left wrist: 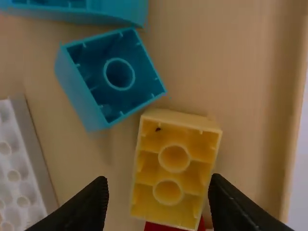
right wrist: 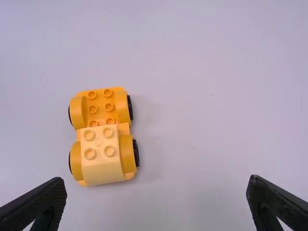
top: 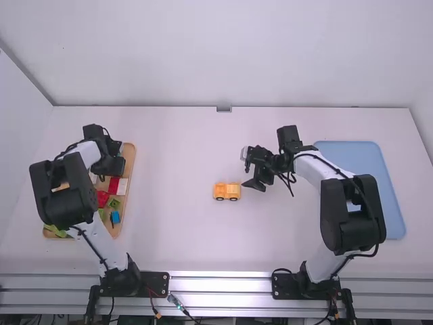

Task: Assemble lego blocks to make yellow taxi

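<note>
My left gripper (left wrist: 159, 178) is spread over a yellow block (left wrist: 174, 158) by the tray's (top: 131, 162) right edge, probably to grab it, right gripper (right wrist: 156, 179) spread near the car (right wrist: 100, 144) mid table (top: 176, 237)

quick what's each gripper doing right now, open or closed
Left gripper: open, a yellow block near its fingertips, not clamped.
Right gripper: open, holding nothing.

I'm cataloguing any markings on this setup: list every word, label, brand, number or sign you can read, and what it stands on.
None can be read: not on the car, the wooden tray or the blue tray.
The yellow block bears one dark speck, too small to make out.
</note>
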